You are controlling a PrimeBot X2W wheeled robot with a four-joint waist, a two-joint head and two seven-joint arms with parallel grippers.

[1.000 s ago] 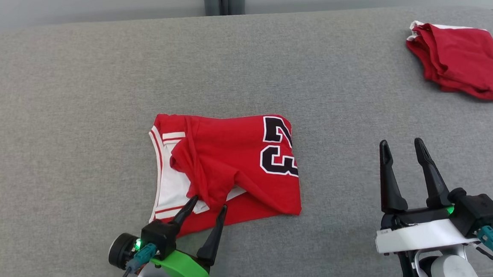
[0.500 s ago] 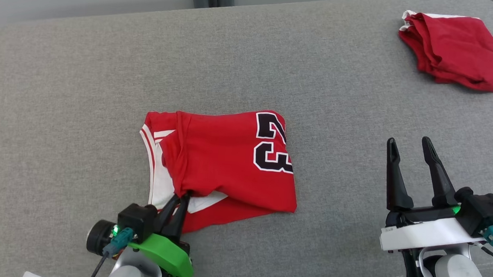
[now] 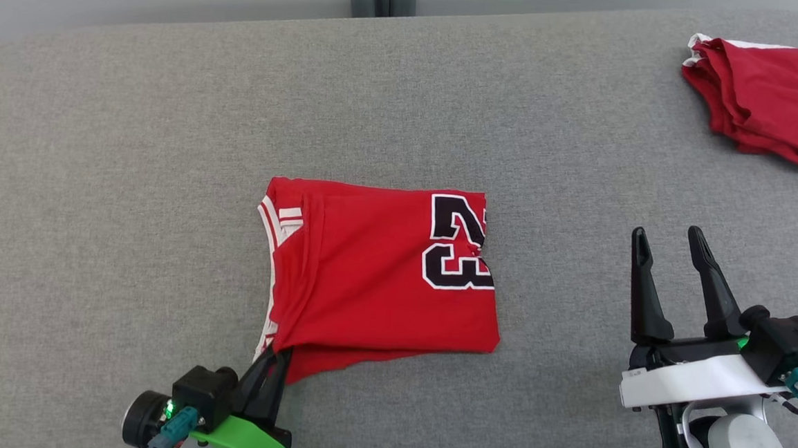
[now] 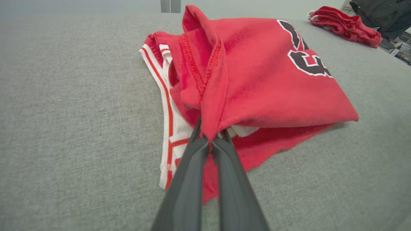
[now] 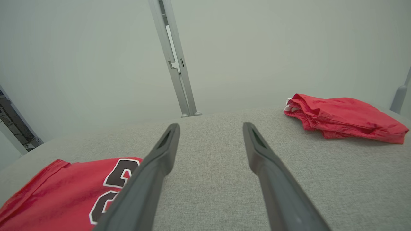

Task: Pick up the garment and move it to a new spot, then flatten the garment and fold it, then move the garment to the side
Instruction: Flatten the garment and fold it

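At the lower left of the head view, the left pincer (image 3: pixel 278 356) is closed tight on the near left corner of the red jersey (image 3: pixel 375 271), its two dark fingers pressed together with the cloth between them. The left wrist view shows this close up: the pincer (image 4: pixel 210 141) pinches a gathered fold of the jersey's (image 4: pixel 257 80) stitched red hem, lifted a little above the layers beneath, while a white panel with red stripes (image 4: pixel 168 106) lies flat to the left of the fingers.

The jersey lies folded near the middle of the grey fabric surface (image 3: pixel 132 166) as a rough rectangle. Its white-and-red striped trim (image 3: pixel 276 223) shows along its left edge and a black number 23 (image 3: pixel 456 245), outlined in white, sits by its right edge.

Further right and well apart from the jersey, the right pincer (image 3: pixel 668 232) hovers with its fingers spread wide and nothing between them. In the right wrist view its fingers (image 5: pixel 160 154) frame bare grey fabric.

At the far right corner lies a second red garment (image 3: pixel 774 94), bunched in loose folds with a bit of white at its left edge.
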